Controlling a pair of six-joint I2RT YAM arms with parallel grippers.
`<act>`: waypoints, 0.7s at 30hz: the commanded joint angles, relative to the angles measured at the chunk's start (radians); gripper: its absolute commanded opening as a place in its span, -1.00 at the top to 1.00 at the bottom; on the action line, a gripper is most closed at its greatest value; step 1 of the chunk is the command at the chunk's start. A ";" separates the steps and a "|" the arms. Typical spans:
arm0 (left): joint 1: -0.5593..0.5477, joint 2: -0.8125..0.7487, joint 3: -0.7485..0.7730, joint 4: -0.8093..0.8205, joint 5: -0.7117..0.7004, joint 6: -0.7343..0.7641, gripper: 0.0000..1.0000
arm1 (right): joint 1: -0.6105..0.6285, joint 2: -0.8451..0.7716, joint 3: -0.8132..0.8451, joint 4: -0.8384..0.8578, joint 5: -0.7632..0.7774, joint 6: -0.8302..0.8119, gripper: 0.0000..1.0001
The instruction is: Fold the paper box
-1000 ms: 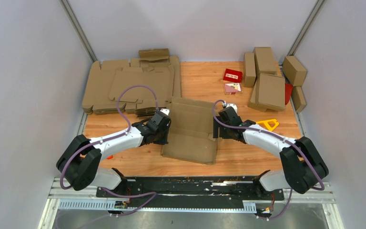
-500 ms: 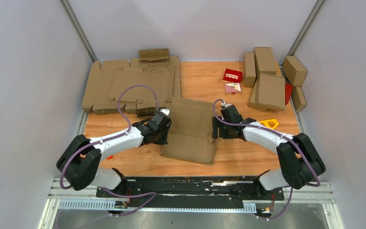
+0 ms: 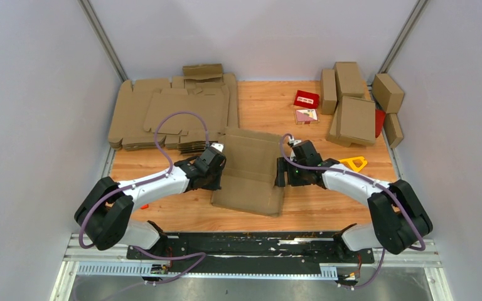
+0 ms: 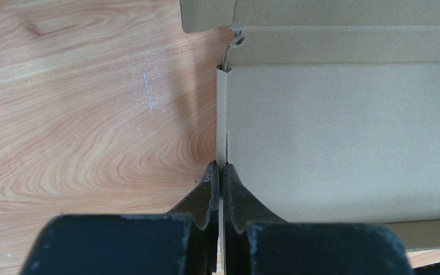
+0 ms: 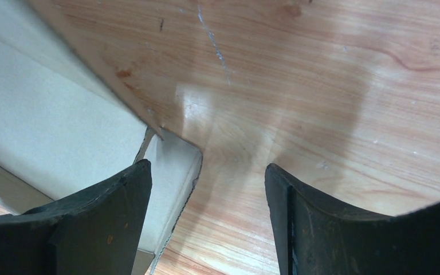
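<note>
Paper box point(image 3: 251, 172): a plain brown cardboard sheet, partly shaped, lying at the middle of the worktop point(image 3: 263, 100) between the two arms. Its far panel tilts up towards the back and its near panel lies flat.
Left tool point(image 3: 216, 164): at the left edge of the paper box. In the left wrist view its fingers are pressed together point(image 4: 220, 172), with the thin upright side flap of the paper box point(image 4: 344, 132) pinched between their tips.
Left side flap: stands on edge along the box's left side, with bare wood point(image 4: 91, 114) just beside it.
Right tool point(image 3: 281, 172): at the right edge of the paper box, with its jaws well apart and holding nothing.
Right wrist view: the gap between the fingers point(image 5: 206, 172) shows wood grain point(image 5: 321, 86) and the rounded corner of a cardboard tab. One finger lies over that tab and the other is over bare wood. Whether the finger touches the tab cannot be told.
Box edge, right side: a pale cardboard panel point(image 5: 51, 126) runs slantwise across the left of the right wrist view.
Pile of flat blanks point(image 3: 169, 113): at the back left of the worktop, apart from the paper box.
Folded boxes point(image 3: 354, 103): clustered at the back right corner.
Red carton point(image 3: 306, 98): small, just left of the folded boxes.
Yellow piece point(image 3: 353, 163): on the worktop beside the right arm.
</note>
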 commanded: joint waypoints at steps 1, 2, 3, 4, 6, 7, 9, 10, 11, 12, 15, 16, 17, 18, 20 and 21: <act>-0.006 0.003 0.029 0.007 -0.005 -0.002 1.00 | 0.013 -0.011 -0.018 0.086 -0.037 0.016 -0.44; -0.007 0.002 0.029 0.008 -0.005 -0.002 1.00 | 0.014 -0.007 -0.017 0.093 -0.038 0.021 -0.44; -0.008 0.002 0.027 0.008 -0.004 -0.003 1.00 | 0.017 -0.005 -0.016 0.100 -0.041 0.024 -0.44; -0.008 0.002 0.028 0.008 -0.004 -0.005 1.00 | 0.020 -0.003 -0.016 0.107 -0.041 0.028 -0.44; -0.008 0.004 0.026 0.011 -0.001 -0.005 1.00 | 0.027 0.001 -0.010 0.117 -0.042 0.031 -0.44; -0.009 0.004 0.026 0.012 -0.001 -0.007 1.00 | 0.031 0.005 -0.004 0.118 -0.040 0.030 -0.44; -0.009 0.006 0.024 0.015 0.001 -0.007 1.00 | 0.040 0.020 0.012 0.110 -0.032 0.028 -0.43; -0.011 0.006 0.024 0.017 0.002 -0.008 1.00 | 0.042 0.028 0.021 0.105 -0.027 0.027 -0.43; -0.011 0.006 0.023 0.021 0.002 -0.009 1.00 | 0.044 0.034 0.026 0.102 -0.023 0.024 -0.43; -0.011 0.005 0.021 0.024 0.002 -0.010 1.00 | 0.045 0.038 0.029 0.100 -0.021 0.022 -0.43; -0.011 -0.002 0.012 0.040 0.004 -0.017 1.00 | 0.051 0.042 0.026 0.096 -0.006 0.018 -0.43; -0.011 -0.005 0.005 0.049 0.007 -0.020 1.00 | 0.053 0.043 0.025 0.096 0.000 0.016 -0.43; -0.011 -0.010 0.000 0.060 0.012 -0.022 1.00 | 0.053 0.046 0.024 0.095 0.005 0.014 -0.43; -0.011 -0.013 -0.007 0.071 0.017 -0.024 1.00 | 0.055 0.049 0.024 0.095 0.009 0.012 -0.42; -0.011 -0.021 -0.018 0.089 0.027 -0.033 1.00 | 0.058 0.058 0.026 0.096 0.015 0.007 -0.42; -0.011 -0.025 -0.023 0.097 0.028 -0.035 1.00 | 0.060 0.063 0.028 0.096 0.019 0.005 -0.42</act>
